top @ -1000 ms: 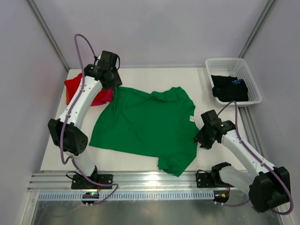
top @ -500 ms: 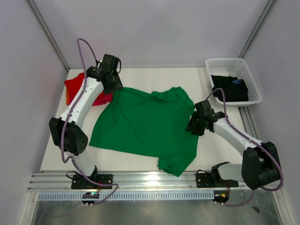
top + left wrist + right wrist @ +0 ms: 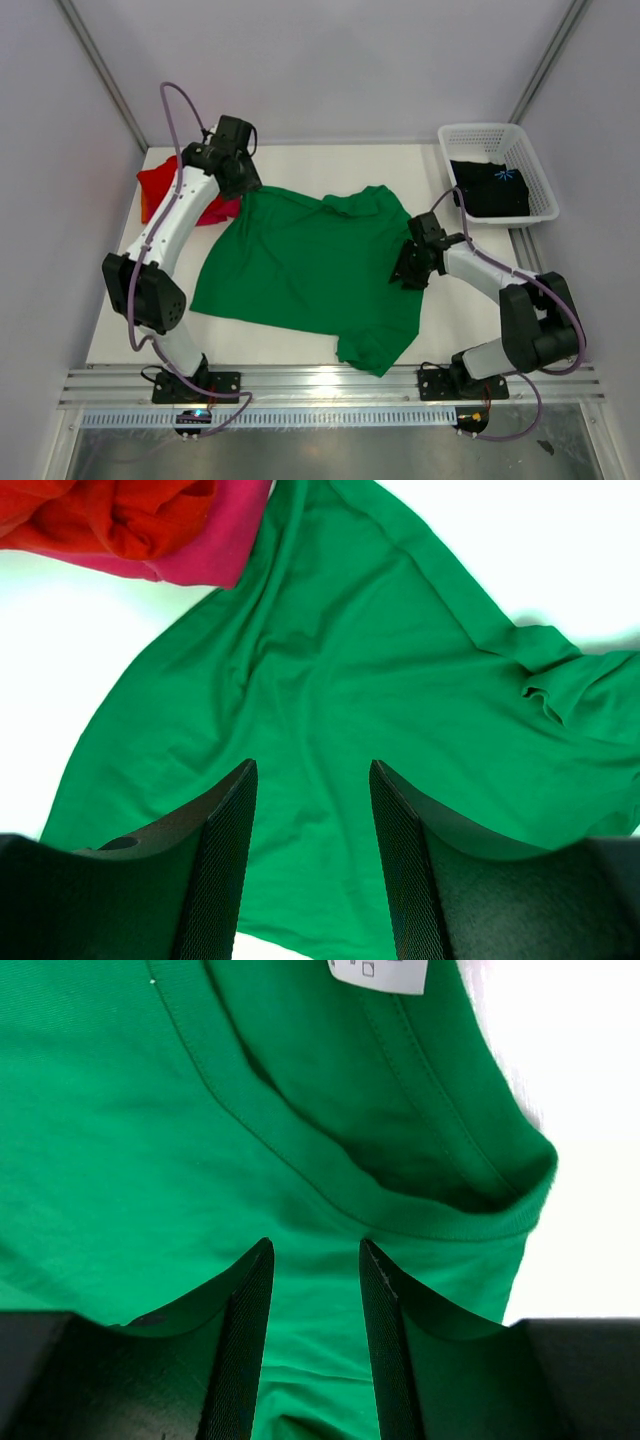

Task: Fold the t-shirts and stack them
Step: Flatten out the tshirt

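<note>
The green shirt (image 3: pixel 300 260) lies spread flat on the middle of the table (image 3: pixel 330 160). Its long axis runs left–right, with the collar (image 3: pixel 300 1165) to the right and the hem (image 3: pixel 225 250) to the left.

The right gripper (image 3: pixel 312 1250) hovers over the collar, jaws apart and empty. The left gripper (image 3: pixel 312 770) is near the far hem corner, jaws apart and empty.

Recommended: pinch both cloth layers at each end before lifting.

Bare table (image 3: pixel 420 175) between green t-shirt (image 3: pixel 300 260) and basket (image 3: pixel 535 165)
</note>
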You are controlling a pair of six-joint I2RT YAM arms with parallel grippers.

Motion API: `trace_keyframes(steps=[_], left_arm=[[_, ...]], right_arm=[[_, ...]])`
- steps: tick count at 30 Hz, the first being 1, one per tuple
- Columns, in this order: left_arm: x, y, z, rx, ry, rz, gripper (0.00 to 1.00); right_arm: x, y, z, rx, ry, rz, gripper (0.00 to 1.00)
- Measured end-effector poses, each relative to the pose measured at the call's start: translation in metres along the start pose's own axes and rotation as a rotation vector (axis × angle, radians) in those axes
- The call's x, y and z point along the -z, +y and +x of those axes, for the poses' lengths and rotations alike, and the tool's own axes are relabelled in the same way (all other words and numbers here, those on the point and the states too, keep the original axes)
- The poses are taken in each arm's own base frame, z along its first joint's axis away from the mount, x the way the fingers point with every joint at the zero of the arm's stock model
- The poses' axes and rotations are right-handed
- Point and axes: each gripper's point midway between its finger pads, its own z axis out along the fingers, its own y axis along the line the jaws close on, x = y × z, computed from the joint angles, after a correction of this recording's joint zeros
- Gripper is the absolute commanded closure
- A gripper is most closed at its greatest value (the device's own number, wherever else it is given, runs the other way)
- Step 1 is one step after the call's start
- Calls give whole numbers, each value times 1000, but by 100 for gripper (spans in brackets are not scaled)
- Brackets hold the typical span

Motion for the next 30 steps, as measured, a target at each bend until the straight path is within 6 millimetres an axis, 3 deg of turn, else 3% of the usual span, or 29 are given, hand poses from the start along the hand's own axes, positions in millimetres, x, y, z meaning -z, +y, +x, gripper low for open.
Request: trace_keyframes(steps=[7,15,30], left_arm=[[11,1,-5,10,-25,13,48],[23,4,-13,23,-61,18,48],[43,12,-24,39,-123,14,48]], right_arm=[[-14,0,3,-6,70,40,56],[-16,-6,1,-96,139,110,56],[-8,-48,-15,-295,153,187,56]])
